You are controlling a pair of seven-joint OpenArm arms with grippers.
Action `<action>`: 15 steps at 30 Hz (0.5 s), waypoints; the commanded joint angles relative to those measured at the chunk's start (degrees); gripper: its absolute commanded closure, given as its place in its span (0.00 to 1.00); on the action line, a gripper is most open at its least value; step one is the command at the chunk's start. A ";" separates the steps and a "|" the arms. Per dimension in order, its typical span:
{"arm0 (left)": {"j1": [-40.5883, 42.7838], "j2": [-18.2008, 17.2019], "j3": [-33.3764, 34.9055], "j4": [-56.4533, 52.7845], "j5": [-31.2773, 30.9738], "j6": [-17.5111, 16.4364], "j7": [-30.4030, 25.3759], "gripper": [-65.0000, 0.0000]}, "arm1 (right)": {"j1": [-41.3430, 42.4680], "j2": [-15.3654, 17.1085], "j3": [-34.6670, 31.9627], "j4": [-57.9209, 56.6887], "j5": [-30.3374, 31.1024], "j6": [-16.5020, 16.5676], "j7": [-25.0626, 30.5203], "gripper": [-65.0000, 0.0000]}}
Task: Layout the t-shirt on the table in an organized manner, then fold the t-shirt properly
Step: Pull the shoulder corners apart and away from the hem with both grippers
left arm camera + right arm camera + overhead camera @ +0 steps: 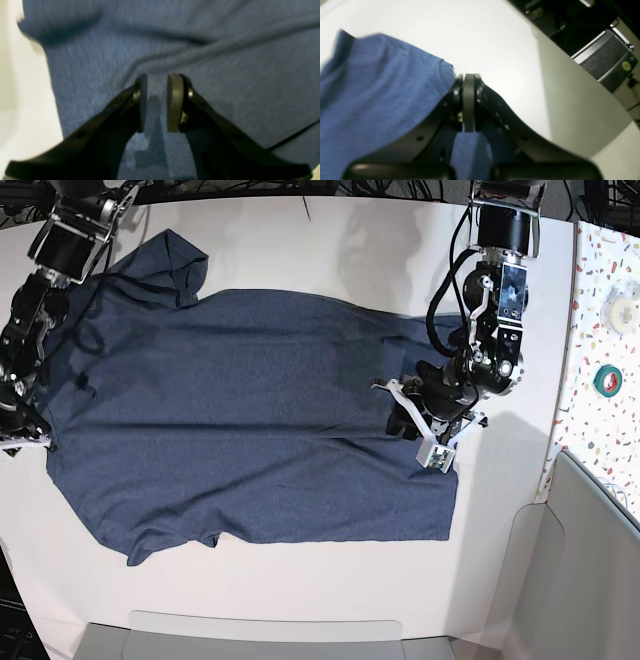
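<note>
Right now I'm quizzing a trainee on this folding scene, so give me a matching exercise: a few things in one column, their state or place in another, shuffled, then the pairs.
Things:
1. left gripper
2. right gripper
3. t-shirt
4. table

States or places:
A. white, bare along the far edge
B. jaws parted above blue cloth
C. spread out wide, lettering not visible
D. jaws shut above the cloth's edge

Pairs: 1-B, 2-D, 3-C, 4-A
</note>
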State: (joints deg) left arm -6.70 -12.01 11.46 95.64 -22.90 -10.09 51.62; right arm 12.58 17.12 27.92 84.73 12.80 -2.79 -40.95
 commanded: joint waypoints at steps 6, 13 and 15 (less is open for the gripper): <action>2.44 -1.75 -0.34 6.47 -0.27 -0.15 -0.67 0.79 | -5.77 -2.49 4.30 12.81 -0.09 0.19 1.87 0.94; 5.69 -3.24 -1.66 13.16 -0.27 -0.15 -0.76 0.79 | -13.59 -4.95 4.39 23.71 -0.09 0.19 2.05 0.93; 6.30 -3.33 -2.45 15.27 -0.27 -0.15 -0.76 0.79 | -15.52 -5.92 4.39 26.96 -0.09 0.19 2.05 0.93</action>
State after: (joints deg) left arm 0.67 -14.94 9.47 109.47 -23.05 -10.24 52.51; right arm -3.55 10.39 32.10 110.50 12.64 -2.70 -40.51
